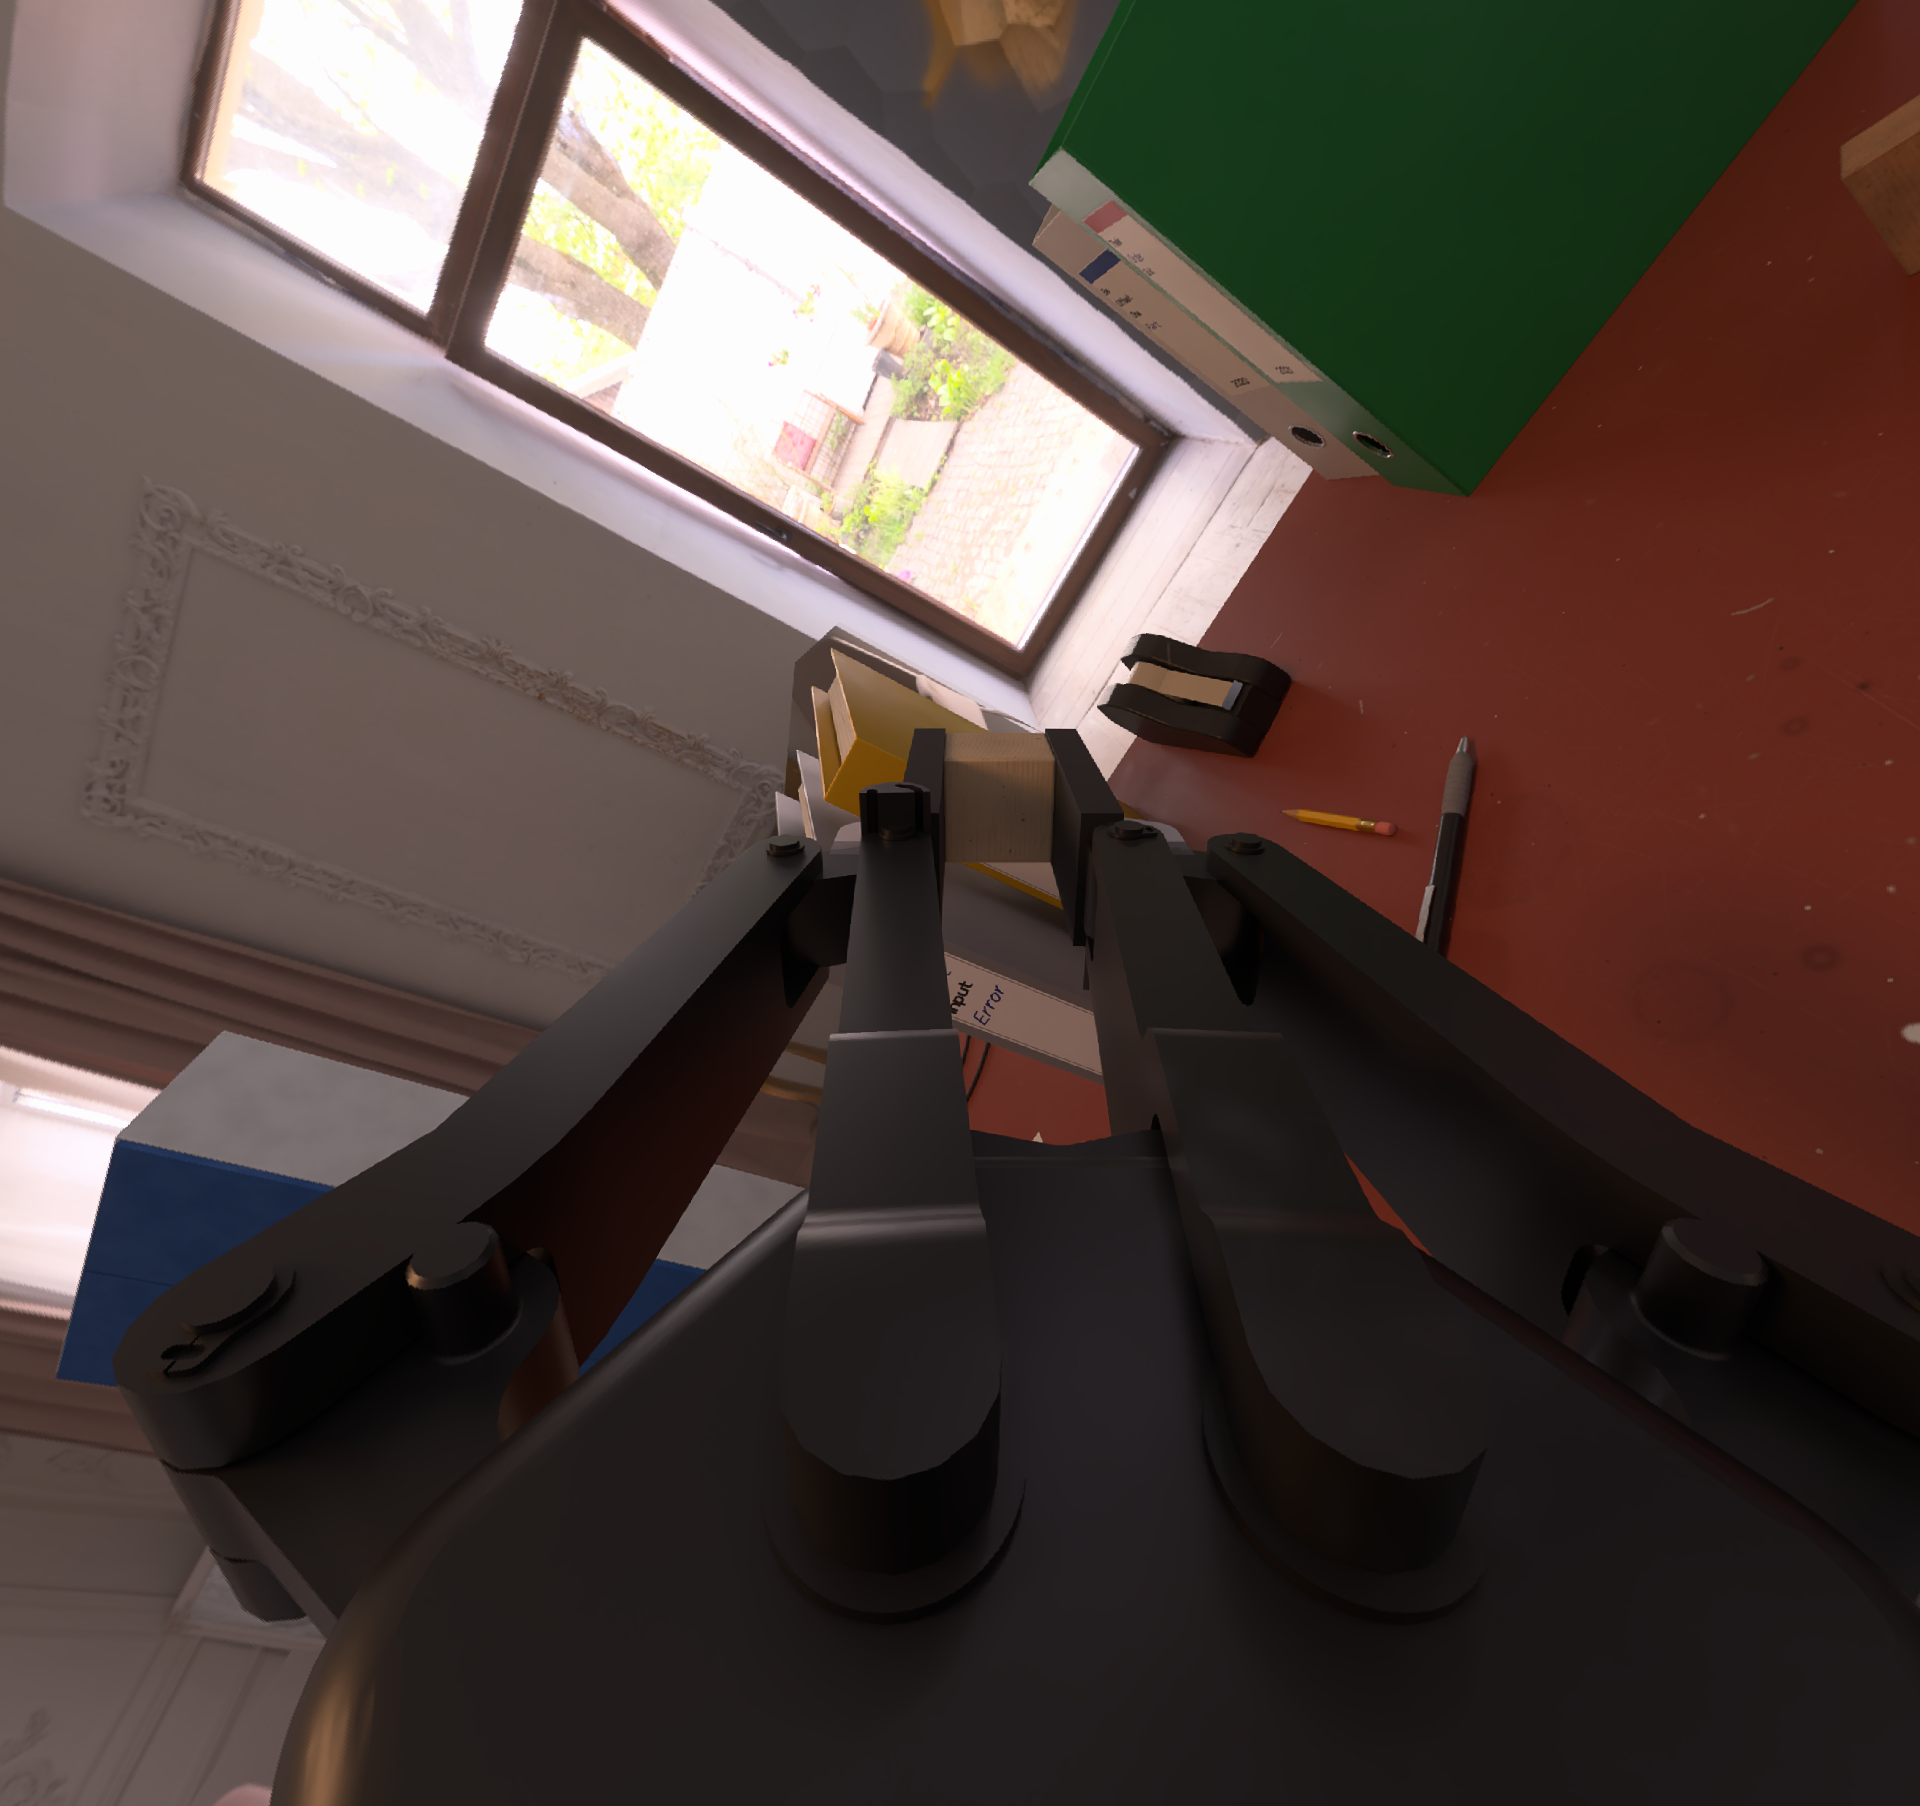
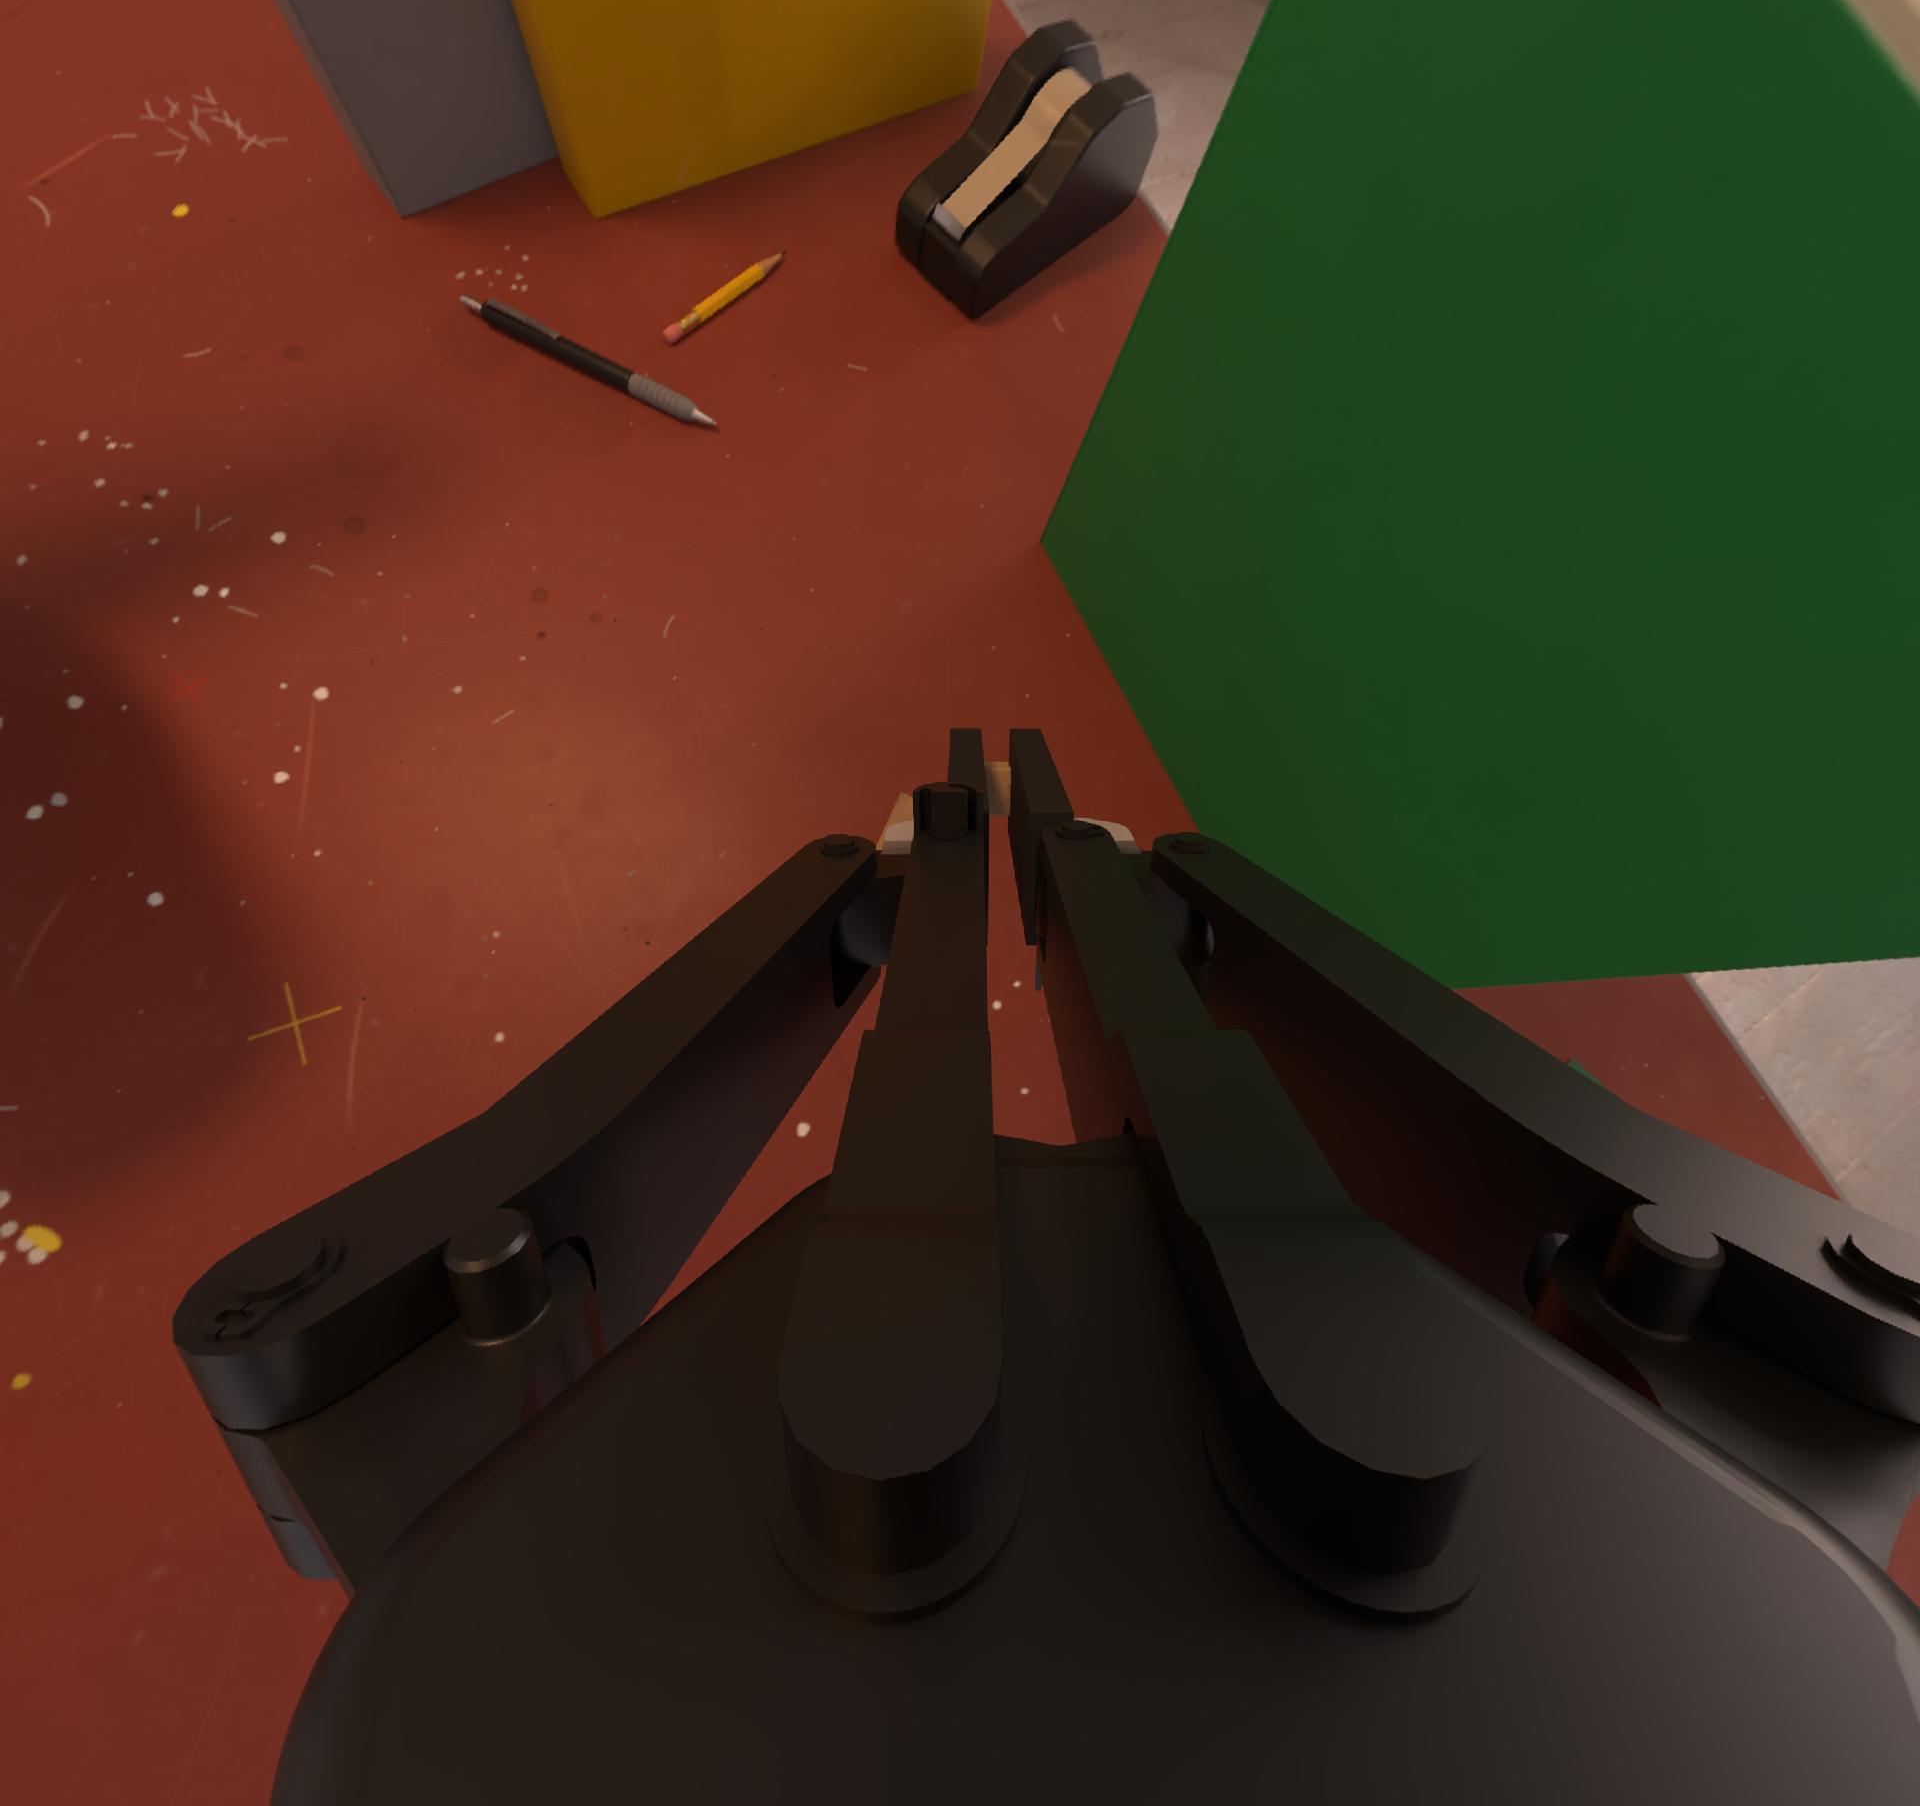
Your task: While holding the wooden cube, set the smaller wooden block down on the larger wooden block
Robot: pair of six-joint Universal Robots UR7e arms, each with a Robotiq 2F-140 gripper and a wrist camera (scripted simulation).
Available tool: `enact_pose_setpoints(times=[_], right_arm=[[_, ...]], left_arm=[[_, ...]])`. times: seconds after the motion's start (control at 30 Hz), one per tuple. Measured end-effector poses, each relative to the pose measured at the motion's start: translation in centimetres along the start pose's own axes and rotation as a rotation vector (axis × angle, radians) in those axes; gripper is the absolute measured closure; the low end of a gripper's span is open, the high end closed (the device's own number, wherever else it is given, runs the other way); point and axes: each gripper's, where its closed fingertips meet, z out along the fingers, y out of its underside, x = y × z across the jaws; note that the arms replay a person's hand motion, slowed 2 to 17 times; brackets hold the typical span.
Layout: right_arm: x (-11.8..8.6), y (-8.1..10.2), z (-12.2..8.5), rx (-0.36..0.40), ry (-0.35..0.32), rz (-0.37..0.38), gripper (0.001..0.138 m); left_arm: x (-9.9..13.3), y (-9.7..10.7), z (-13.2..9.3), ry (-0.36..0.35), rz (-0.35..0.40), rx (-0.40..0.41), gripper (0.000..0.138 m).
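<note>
The left gripper (image 1: pixel 997 800) has its two fingers pressed on the two sides of a wooden cube (image 1: pixel 1000 795), which fills the gap between them and is lifted off the red table (image 1: pixel 1558 717). Behind the cube there are a yellow box (image 1: pixel 868 743) and a black tape dispenser (image 1: pixel 1195 691); a pencil (image 1: pixel 1340 821) and a pen (image 1: pixel 1446 837) lie on the table nearby. Farther off stands a green binder (image 1: pixel 1455 146), and a piece of a wooden block (image 1: pixel 1883 161) shows at the right edge.

The right gripper (image 2: pixel 995 769) is almost closed, with only a narrow gap, and it pinches a thin, pale wooden piece (image 2: pixel 1000 782), mostly hidden by the fingers. I cannot tell which block this is. The gripper is low over the table (image 2: pixel 520 769), just beside the green binder (image 2: pixel 1507 457).
</note>
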Motion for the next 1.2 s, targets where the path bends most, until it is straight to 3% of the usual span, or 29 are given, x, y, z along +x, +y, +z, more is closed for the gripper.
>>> enact_pose_setpoints(times=[0.57, 0.8, 1.2], right_arm=[[-3.0, 2.8, 2.8, -0.131, -0.088, -0.011, 0.132], [-4.1, 3.4, 3.0, -0.153, -0.119, -0.001, 0.132], [-4.8, 4.3, 2.4, -0.189, -0.100, 0.026, 0.132]], left_arm=[[0.1, 0.0, 0.0, 0.002, 0.002, -0.002, 0.113], [0.1, 0.0, 0.0, 0.003, 0.002, -0.001, 0.113], [0.1, 0.0, 0.1, 0.004, 0.003, -0.003, 0.113]])
